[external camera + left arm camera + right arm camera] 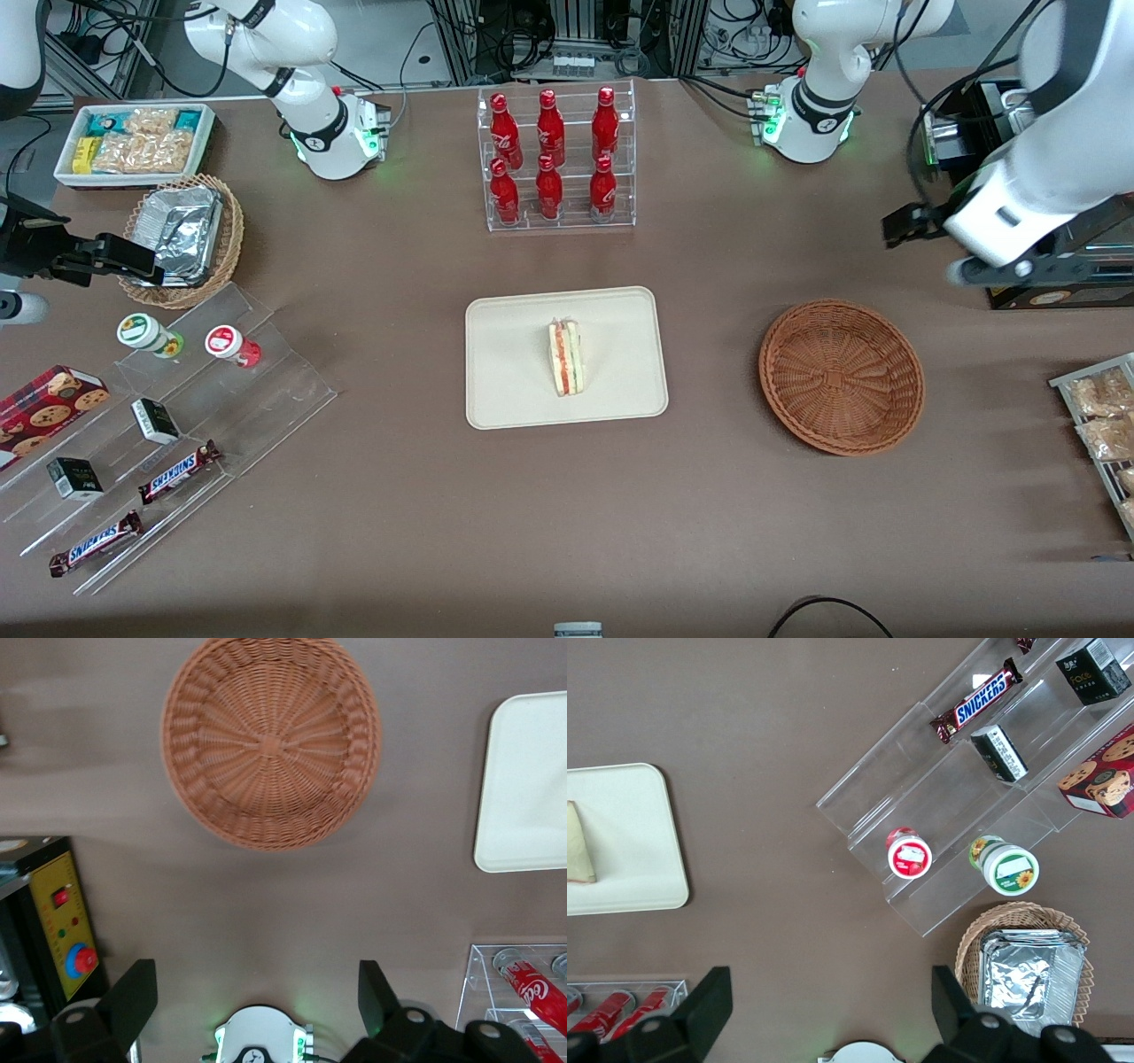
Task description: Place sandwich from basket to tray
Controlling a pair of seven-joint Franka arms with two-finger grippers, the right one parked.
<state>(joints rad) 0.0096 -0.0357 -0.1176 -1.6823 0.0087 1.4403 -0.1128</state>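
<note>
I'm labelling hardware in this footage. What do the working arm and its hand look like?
The working arm is glossy white with black joint bands. Its base glows green and trails black cables. The hand, raised above the table near the basket, has black fingers.

Brown table [709,532] with tray [514,390], basket [842,377].

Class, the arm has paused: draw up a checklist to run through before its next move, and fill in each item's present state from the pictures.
1. Sandwich lies on the tray: ok.
2. Basket holds nothing: ok.
3. Gripper holds nothing, fingers spread open: ok.
4. Gripper is away from the tray, raised over the table's working-arm end, farther from the front camera than the basket: ok.
5. Sandwich sits inside the tray's rim, near its middle: ok.
</note>
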